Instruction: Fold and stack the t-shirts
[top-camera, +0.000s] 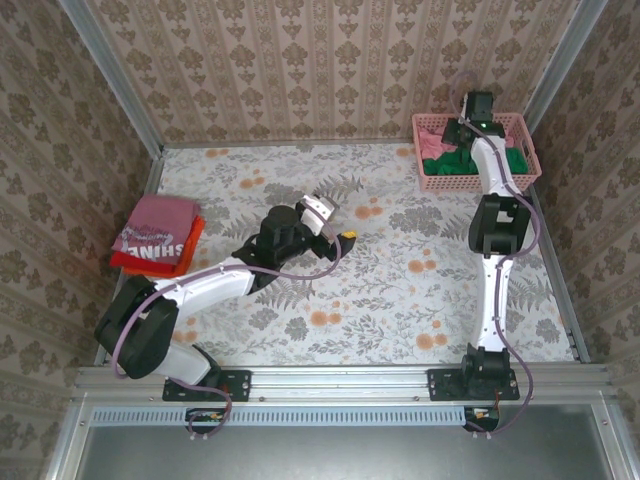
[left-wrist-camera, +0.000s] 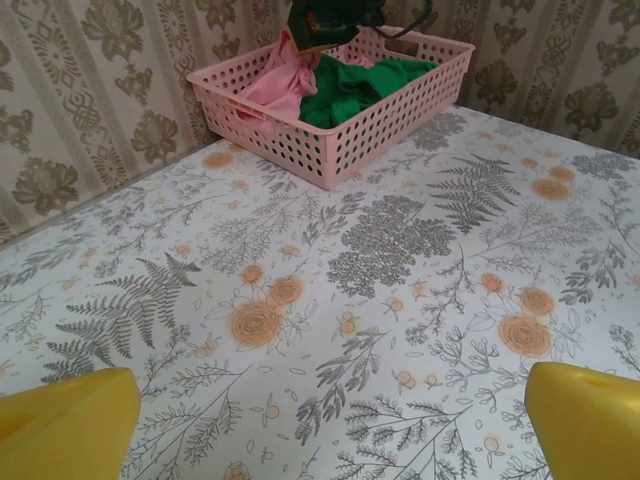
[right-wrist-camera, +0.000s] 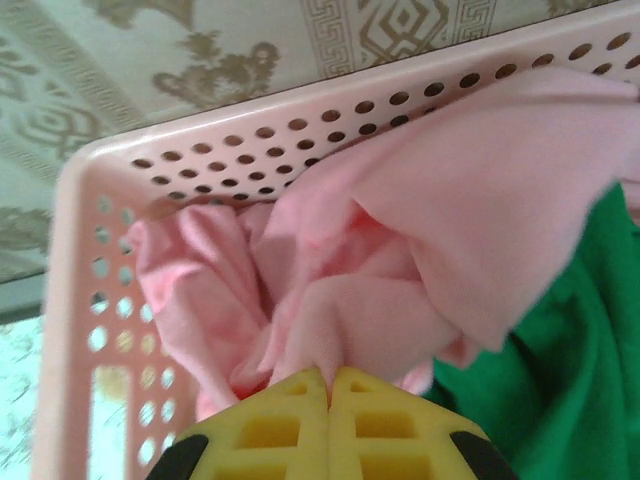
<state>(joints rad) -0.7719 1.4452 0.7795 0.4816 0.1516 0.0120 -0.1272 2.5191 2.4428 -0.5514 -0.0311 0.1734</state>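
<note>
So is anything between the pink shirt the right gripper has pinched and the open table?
Only the basket's near wall, which the pink shirt must lift over, and the left gripper hovering mid-table. The green garment lies beside it, not over it.

Table (top-camera: 400, 300): white, grey ferns, orange flowers
Walls (top-camera: 330, 60): beige, striped damask
Basket (top-camera: 465, 183), far right: pink lattice
Basket shirt (right-wrist-camera: 450, 200): pale pink
Basket garment (right-wrist-camera: 580, 350): green
Top shirt (top-camera: 155, 225), left stack: dusty red, white lettering
Bottom shirt (top-camera: 195, 238): orange-red
Right gripper (right-wrist-camera: 328, 372): yellow
</note>
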